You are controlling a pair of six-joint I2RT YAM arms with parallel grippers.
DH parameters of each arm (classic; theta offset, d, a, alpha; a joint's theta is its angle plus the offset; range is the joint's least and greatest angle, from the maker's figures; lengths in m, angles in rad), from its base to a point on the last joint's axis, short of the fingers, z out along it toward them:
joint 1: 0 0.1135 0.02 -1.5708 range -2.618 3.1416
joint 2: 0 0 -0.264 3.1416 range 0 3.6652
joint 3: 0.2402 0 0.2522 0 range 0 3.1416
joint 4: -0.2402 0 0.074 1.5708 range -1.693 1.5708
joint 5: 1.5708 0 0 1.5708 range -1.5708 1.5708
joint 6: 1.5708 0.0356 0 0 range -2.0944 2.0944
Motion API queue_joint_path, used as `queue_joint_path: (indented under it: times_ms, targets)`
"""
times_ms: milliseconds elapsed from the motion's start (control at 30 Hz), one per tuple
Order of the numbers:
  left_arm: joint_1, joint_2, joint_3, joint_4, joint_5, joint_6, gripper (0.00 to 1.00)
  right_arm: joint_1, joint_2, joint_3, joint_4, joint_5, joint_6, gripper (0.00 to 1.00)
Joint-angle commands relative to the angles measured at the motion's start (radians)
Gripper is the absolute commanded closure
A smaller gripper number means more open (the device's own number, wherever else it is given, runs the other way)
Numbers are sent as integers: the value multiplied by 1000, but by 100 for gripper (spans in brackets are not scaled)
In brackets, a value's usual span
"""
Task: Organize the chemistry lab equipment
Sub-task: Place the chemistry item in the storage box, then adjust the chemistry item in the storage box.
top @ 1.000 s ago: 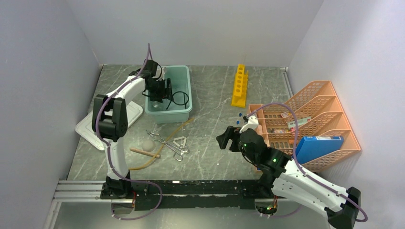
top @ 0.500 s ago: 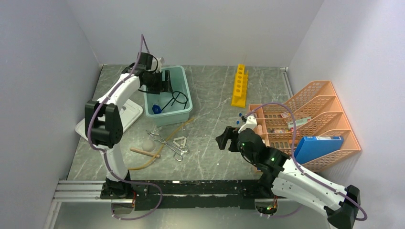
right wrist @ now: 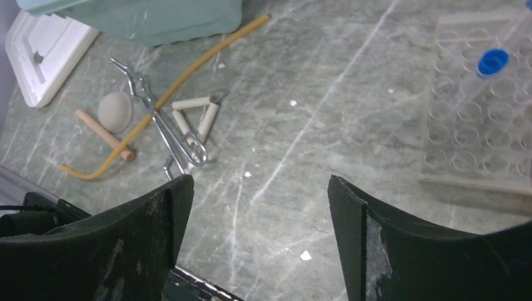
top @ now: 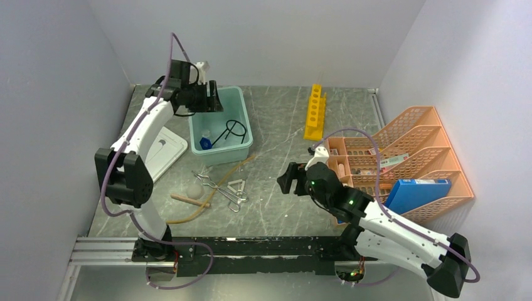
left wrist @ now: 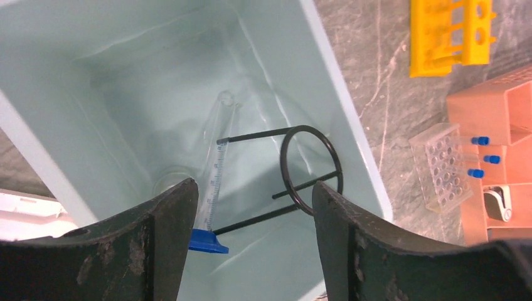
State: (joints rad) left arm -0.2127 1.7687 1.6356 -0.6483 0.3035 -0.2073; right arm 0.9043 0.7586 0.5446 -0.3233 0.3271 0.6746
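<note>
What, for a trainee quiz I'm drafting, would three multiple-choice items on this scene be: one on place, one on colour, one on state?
1. Where does the black wire ring stand lie relative to the teal tub?
A. inside it
B. in front of it
C. balanced on its rim

2. What colour is the test-tube rack?
A. green
B. yellow
C. red

3. How is the left gripper?
A. shut on the ring stand
B. shut, empty
C. open, empty

Answers:
1 A, it lies on the tub's floor.
2 B, the rack is plainly yellow.
3 C, the left wrist view shows its jaws apart, gripping nothing.
</note>
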Motion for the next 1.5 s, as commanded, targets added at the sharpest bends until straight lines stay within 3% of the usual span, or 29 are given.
queue_joint_path:
  times_ms: [0,200,433,733,1467]
  targets:
    - [8,-71,-19,12,72,16,28,-3,63,89,73,-36,-72,18]
    - [5,-56,-43,26,176,-16,30,-3,126,144,96,-54,-107,19]
    - [-51,-3,-30,12,99,-20,35,-2,100,123,90,-58,-85,20]
    - [-91,52,-61,24,58,-27,47,-2,43,99,54,-37,-70,20]
    - [-71,-42,-198,17,2,7,76,-2,54,71,70,-62,-37,21]
